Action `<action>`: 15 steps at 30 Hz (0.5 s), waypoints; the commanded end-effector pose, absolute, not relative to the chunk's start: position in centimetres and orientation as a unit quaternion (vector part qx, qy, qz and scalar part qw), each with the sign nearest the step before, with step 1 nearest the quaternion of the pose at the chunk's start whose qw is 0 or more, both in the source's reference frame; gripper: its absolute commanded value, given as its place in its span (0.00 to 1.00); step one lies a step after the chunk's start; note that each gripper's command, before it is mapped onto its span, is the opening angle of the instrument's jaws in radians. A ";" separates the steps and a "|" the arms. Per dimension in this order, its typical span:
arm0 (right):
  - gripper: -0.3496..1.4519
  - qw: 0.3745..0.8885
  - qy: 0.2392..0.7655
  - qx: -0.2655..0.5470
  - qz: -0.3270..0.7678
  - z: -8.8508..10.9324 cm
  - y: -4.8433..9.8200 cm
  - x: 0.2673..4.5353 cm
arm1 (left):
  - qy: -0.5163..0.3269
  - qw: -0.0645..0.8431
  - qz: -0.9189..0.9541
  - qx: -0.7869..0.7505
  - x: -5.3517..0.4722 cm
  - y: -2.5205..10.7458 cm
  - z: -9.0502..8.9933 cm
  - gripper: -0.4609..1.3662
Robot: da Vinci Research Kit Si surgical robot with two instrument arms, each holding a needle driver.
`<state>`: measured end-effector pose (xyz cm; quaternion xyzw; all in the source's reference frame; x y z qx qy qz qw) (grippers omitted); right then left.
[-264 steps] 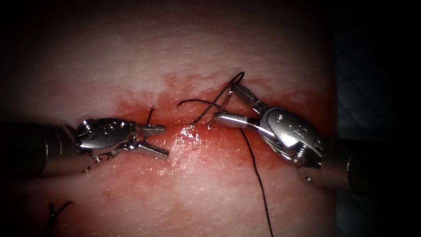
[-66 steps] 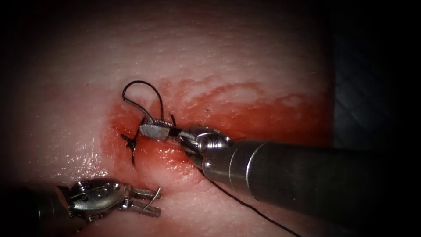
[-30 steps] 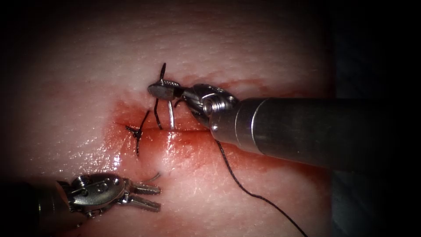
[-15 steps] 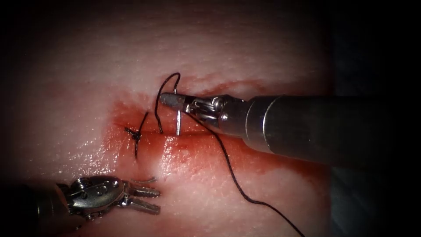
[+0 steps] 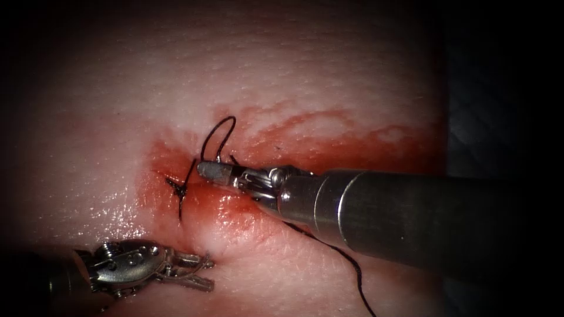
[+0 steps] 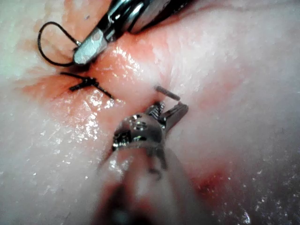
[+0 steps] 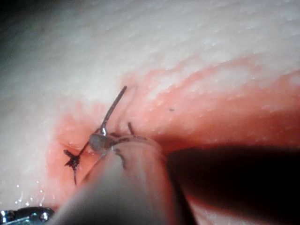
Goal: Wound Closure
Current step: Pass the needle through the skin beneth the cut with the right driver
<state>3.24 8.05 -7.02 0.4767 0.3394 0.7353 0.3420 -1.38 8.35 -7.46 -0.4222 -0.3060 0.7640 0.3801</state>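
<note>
Endoscope view first. The knot [image 5: 179, 188] of a tied stitch is my landmark. The right tool [image 5: 214, 170] sits just to the right of the knot with its tip nearly touching it, lying low over the wet tissue [image 5: 294, 70]. Its jaws look pressed together. A small loop of thread [image 5: 218, 130] arcs up just above and right of the knot and runs straight into them. I can't see the metal there, so my guess is they're clamped on the rear end of the needle, with the rest buried in the tissue. More thread trails away under the shaft, well right of the knot. The left tool [image 5: 197, 271] is below the knot, well apart from it, with its jaws a narrow crack apart and holding nothing. A short grey sliver, the needle [image 5: 205, 259] tip I reckon, sits right by them.

The left wrist view is clearer on that. The needle tip [image 6: 167, 93] pokes out of the tissue just beside the left tool [image 6: 168, 110], not touching it, on the side towards the knot [image 6: 84, 84]. The jaws are slightly parted and empty. The right tool [image 6: 86, 50] is close by the knot.

In the right wrist view, the right tool [image 7: 101, 139] is hard up against the knot [image 7: 72, 161], with the thread [image 7: 115, 105] rising from its tip.

Handling-wise, the needle is light, stiff, slick steel with fluid on it. I'd grab it just behind the point, square on, because a loose bite will let it spin. The tissue is soft and would tear if it's levered.
</note>
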 end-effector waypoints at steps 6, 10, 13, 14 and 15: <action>0.00 0.327 0.358 0.481 0.731 -7.1 8.1 3.22 | -0.304 0.379 0.765 -0.423 -1.38 8.4 -7.5 0.35; 0.00 0.385 0.399 0.451 0.700 -7.0 8.2 3.23 | -0.300 0.373 0.768 -0.426 -1.38 8.4 -7.5 0.36; 0.30 0.438 0.479 0.400 0.647 -6.9 8.4 3.18 | -0.293 0.359 0.774 -0.432 -1.38 8.4 -7.5 0.37; 0.47 0.437 0.514 0.384 0.631 -6.9 8.5 3.14 | -0.290 0.352 0.777 -0.435 -1.38 8.4 -7.6 0.38; 0.54 0.436 0.526 0.378 0.624 -6.8 8.6 3.11 | -0.286 0.349 0.778 -0.437 -1.38 8.4 -7.6 0.39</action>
